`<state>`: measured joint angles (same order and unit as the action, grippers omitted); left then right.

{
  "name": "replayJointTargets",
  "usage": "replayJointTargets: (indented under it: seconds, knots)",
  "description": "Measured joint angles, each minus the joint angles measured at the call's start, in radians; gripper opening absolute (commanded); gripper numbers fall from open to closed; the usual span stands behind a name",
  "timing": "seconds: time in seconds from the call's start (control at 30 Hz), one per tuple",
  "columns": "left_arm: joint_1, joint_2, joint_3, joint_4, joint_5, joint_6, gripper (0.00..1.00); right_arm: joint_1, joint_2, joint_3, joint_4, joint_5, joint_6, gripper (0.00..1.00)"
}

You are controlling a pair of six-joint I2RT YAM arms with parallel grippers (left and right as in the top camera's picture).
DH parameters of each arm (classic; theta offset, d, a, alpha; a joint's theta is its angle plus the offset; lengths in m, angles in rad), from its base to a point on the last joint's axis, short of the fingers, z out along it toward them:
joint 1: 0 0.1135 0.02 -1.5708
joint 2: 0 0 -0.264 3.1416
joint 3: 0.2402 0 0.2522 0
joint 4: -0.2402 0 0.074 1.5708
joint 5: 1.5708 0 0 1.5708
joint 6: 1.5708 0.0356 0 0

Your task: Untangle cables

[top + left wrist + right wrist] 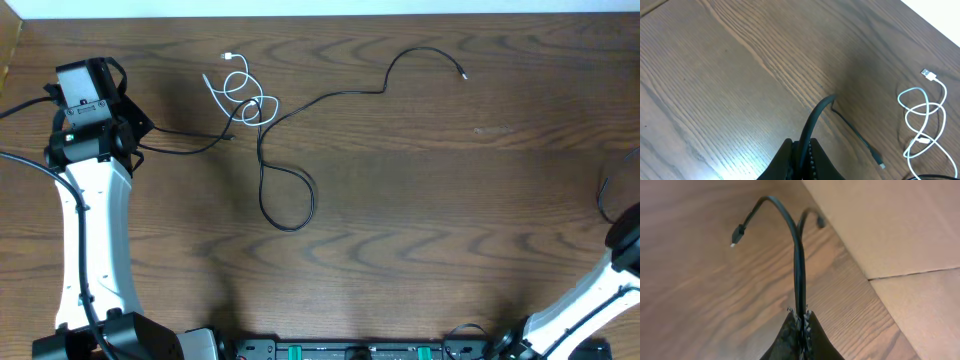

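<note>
The left tool (801, 145) has its fingers pressed together, with a thick black wire (812, 117) rising from the seam between them and arching down to the table (715, 75). From there a thinner stretch runs on to a small plug (881, 164) lying just short of the white cable (920, 115). The right tool (800, 314) is likewise pressed together, with a second thick wire (798, 255) coming up between its fingers (how firmly either wire is clamped I cannot tell), near the table's edge. The left tool holds the black cable. The white cable lies coiled in small loops on the far left part of the table. The black cable (330, 97) crosses through those loops, makes one large loop nearer the robot, and trails away rightward to a free end (464, 76).
</note>
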<state>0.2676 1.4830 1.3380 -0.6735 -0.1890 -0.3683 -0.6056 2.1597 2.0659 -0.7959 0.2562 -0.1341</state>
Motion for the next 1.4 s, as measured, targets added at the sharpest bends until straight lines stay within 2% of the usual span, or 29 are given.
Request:
replayJointTargets:
  seconds: [0.03,0.1,0.4,0.67,0.73,0.77,0.93,1.1,1.27,1.4]
  knots:
    - [0.000,0.000,0.000,0.000,0.000,0.000,0.09,0.000,0.027,0.000,0.019,0.021,-0.007,0.52]
    - [0.000,0.000,0.000,0.000,0.000,0.000,0.08,0.000,0.043,0.000,0.030,0.035,-0.007,0.99]
    - [0.000,0.000,0.000,0.000,0.000,0.000,0.08,0.000,0.052,0.000,-0.019,0.028,0.003,0.99]
    - [0.000,0.000,0.000,0.000,0.003,0.000,0.09,0.041,-0.028,0.000,-0.185,-0.165,0.014,0.99]
    - [0.000,0.000,0.000,0.000,0.012,0.000,0.09,0.067,-0.080,0.000,-0.263,-0.237,0.015,0.99]
    - [0.000,0.000,0.000,0.000,0.023,0.000,0.09,0.081,-0.105,0.000,-0.294,-0.273,0.014,0.96]
    - [0.000,0.000,0.000,0.001,0.037,0.000,0.09,0.151,-0.147,0.002,-0.408,-0.473,0.021,0.96]
    - [0.000,0.000,0.000,0.006,0.067,0.003,0.08,0.310,-0.145,-0.001,-0.426,-0.632,0.021,0.97]
    - [0.000,0.000,0.000,0.032,0.085,0.003,0.08,0.506,-0.145,-0.002,-0.413,-0.679,0.021,0.98]
    - [0.000,0.000,0.000,0.094,0.140,0.003,0.08,0.649,-0.145,-0.002,-0.335,-0.693,0.021,0.99]
